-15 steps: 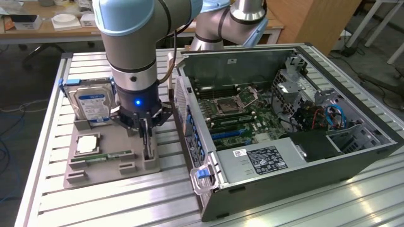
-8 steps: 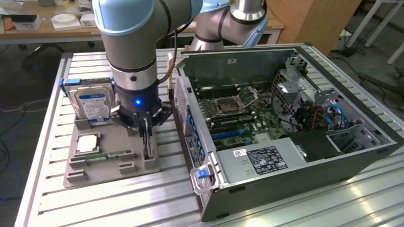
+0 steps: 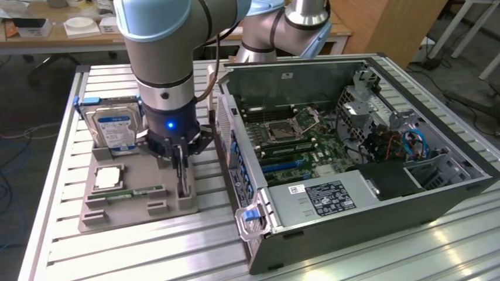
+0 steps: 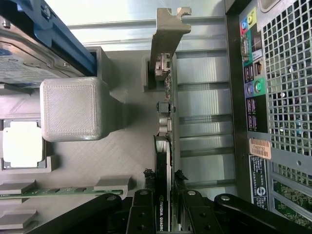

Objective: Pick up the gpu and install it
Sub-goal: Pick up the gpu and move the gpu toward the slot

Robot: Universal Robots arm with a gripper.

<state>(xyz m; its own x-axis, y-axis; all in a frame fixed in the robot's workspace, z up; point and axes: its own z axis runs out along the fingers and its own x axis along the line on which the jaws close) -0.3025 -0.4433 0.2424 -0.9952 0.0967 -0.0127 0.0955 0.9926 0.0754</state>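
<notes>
The gpu [image 4: 164, 146] stands on edge in a slot of the grey holder tray [image 4: 126, 161], its silvery end bracket [image 4: 168, 29] at the far end. My gripper [image 4: 164, 178] is shut on it, one black fingertip [image 4: 147, 174] pressed to each face of the card. In the exterior view the gripper [image 3: 181, 161] points straight down onto the gpu [image 3: 182, 181] at the tray's [image 3: 133, 208] side nearest the open computer case [image 3: 352, 193]. The card's lower edge still sits in the tray.
The tray also carries a hard drive [image 3: 115, 129] in a blue bracket, a processor chip [image 3: 108, 177] and a memory stick [image 3: 137, 192]. The case lies open with its motherboard [image 3: 289, 146] exposed; its perforated rear panel [image 4: 282, 97] is close beside the gpu.
</notes>
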